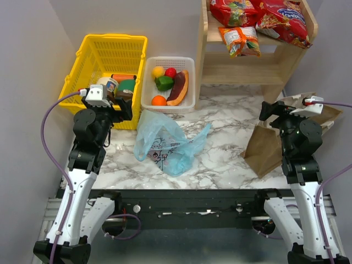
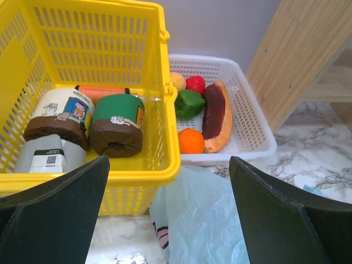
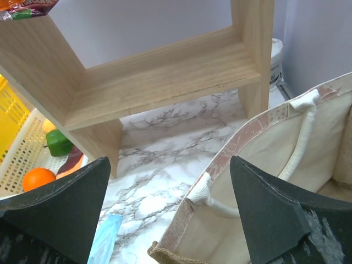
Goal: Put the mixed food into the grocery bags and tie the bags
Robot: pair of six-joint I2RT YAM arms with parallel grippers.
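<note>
The thin light-blue translucent plastic bag (image 2: 201, 220) lies crumpled on the marble table (image 1: 231, 159), low between the spread, empty jaws of the left gripper (image 2: 169, 160). Beyond those jaws, the white slotted tray (image 2: 250, 132) holds the small round fruit and vegetables (image 2: 191, 141) beside a purple-and-orange wedge (image 2: 214, 113). Ahead of the left finger stands the yellow mesh basket (image 2: 82, 33) with lidded jars (image 2: 115, 129) inside. The right gripper (image 3: 170, 159) hangs released too, gripping nothing. The tan-brown bag with rope handles (image 3: 264, 181) gapes under its right finger. The shiny red snack packets (image 1: 286, 19) sit on the wooden shelf (image 3: 165, 71) beyond those jaws.
</note>
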